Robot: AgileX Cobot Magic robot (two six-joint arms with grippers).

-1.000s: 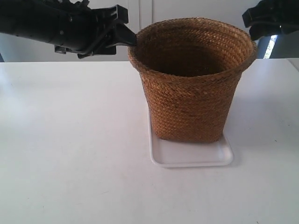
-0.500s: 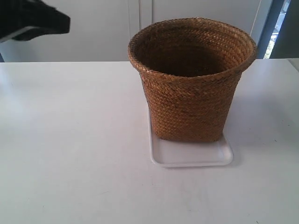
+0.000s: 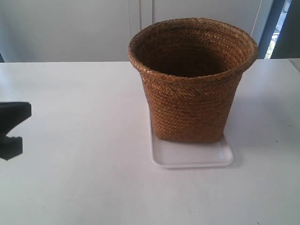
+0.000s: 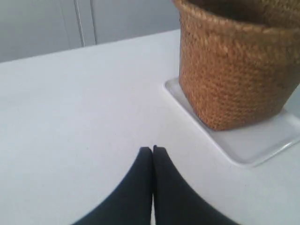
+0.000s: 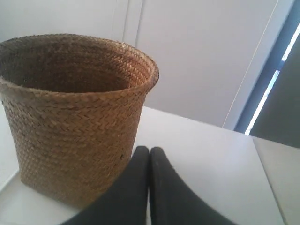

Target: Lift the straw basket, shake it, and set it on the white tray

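The brown straw basket (image 3: pixel 192 79) stands upright on the white tray (image 3: pixel 192 157), and no gripper touches it. The left wrist view has the basket (image 4: pixel 236 70) and tray (image 4: pixel 253 143) off to one side of my left gripper (image 4: pixel 153 149), which is shut and empty over the bare table. My right gripper (image 5: pixel 149 150) is shut and empty too, well clear of the basket (image 5: pixel 75 117). A corner of the tray (image 5: pixel 9 199) shows under the basket there. At the exterior view's left edge a black gripper part (image 3: pixel 11 129) juts in. The other arm is out of that view.
The white table (image 3: pixel 75 178) spreads all round the tray. Behind it stands a pale wall with cabinet seams (image 3: pixel 140 18). A dark window frame (image 3: pixel 274 23) rises at the back right.
The arm at the exterior view's left let go of the basket rim, pulled away and dropped low to the left edge. The arm at the right left the view. The basket stays put.
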